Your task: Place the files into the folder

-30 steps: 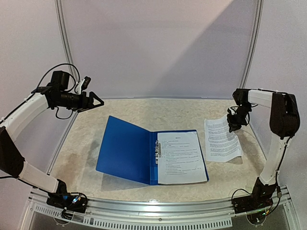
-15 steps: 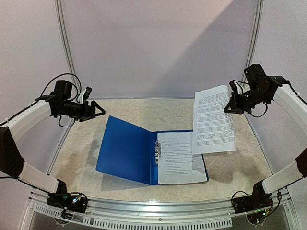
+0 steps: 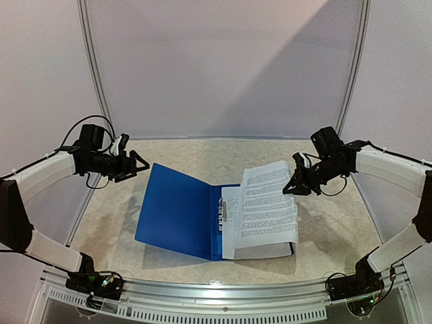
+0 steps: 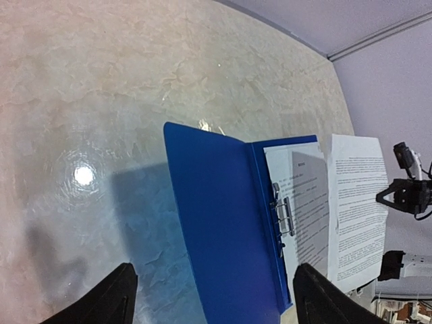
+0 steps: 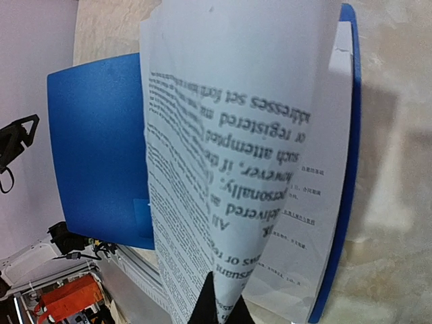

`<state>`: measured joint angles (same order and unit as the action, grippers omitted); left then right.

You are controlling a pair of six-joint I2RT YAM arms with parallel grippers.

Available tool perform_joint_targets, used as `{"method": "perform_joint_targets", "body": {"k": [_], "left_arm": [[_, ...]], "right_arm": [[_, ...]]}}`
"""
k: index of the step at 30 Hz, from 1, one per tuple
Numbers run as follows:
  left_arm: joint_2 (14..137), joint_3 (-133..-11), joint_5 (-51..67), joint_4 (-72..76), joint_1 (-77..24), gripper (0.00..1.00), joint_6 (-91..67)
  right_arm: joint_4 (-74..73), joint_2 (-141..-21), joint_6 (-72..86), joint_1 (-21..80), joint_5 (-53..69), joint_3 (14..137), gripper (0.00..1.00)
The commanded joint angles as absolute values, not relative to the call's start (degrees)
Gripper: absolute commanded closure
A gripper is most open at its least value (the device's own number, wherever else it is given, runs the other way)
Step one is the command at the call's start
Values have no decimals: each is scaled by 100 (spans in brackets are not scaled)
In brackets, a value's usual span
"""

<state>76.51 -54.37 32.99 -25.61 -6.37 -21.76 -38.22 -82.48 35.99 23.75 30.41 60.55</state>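
The blue folder [image 3: 177, 209] lies open mid-table, its cover spread to the left and the metal clip [image 4: 282, 212] on its spine. One printed sheet [image 3: 229, 226] rests flat in its right half. My right gripper [image 3: 295, 183] is shut on the right edge of a second sheet [image 3: 270, 202], which curls and hangs over that lying sheet. In the right wrist view this held sheet [image 5: 223, 135] fills the middle, pinched at the gripper [image 5: 219, 304], with the folder [image 5: 94, 135] behind. My left gripper [image 3: 138, 164] hovers open and empty, up and left of the folder [image 4: 216, 223].
The beige marbled tabletop [image 3: 337, 229] has a metal rail [image 3: 223, 297] along its near edge. Two curved frame poles [image 3: 94, 74] rise at the back corners before a pale wall. Both arm bases sit at the near corners.
My right gripper lifted the sheet off the table's right side and carried it left and down over the folder's right half. The left gripper sank slightly and stayed open.
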Motion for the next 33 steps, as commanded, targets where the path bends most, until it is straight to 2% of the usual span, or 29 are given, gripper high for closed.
{"method": "perform_joint_targets", "body": {"k": [1, 8, 21, 33], "left_arm": [[7626, -5292, 3309, -2265, -710, 19, -2310], [7723, -5249, 3283, -2228, -771, 19, -2308], [7756, -5274, 3278, -2259, -771, 20, -2269], [7787, -5278, 3287, -2232, -791, 20, -2275]], "right_arm": [[-2886, -8617, 3736, 2431, 3449, 5941, 100], [-2474, -9097, 3825, 2548, 3570, 5783, 100], [-3141, -9851, 3122, 2549, 3322, 6245, 100], [-2522, -10172, 3309, 2578, 3690, 6153, 100]]}}
